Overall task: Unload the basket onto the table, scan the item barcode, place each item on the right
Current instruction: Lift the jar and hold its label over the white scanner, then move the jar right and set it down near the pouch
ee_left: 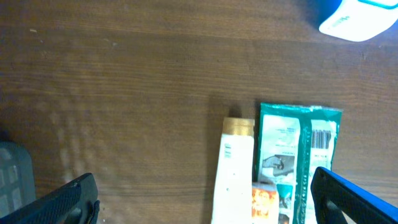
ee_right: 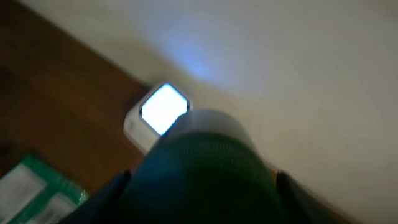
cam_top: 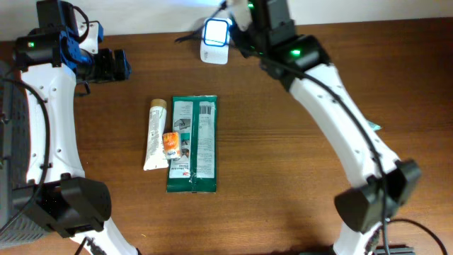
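One green cylinder (ee_right: 202,163), clamped in right pincer (ee_right: 200,190), points endwise at scanner (ee_right: 163,111); left pincer (ee_left: 208,200) spread wide.

Brown wooden table (ee_left: 124,93), white tube (ee_left: 233,177) with gold cap just beside green packet (ee_left: 283,143), barcode (ee_left: 320,138) facing up, small orange item (ee_left: 264,202) at their seam, white-and-blue scanner (ee_left: 357,18) top right, left gripper (ee_left: 205,196) fingers spread wide.
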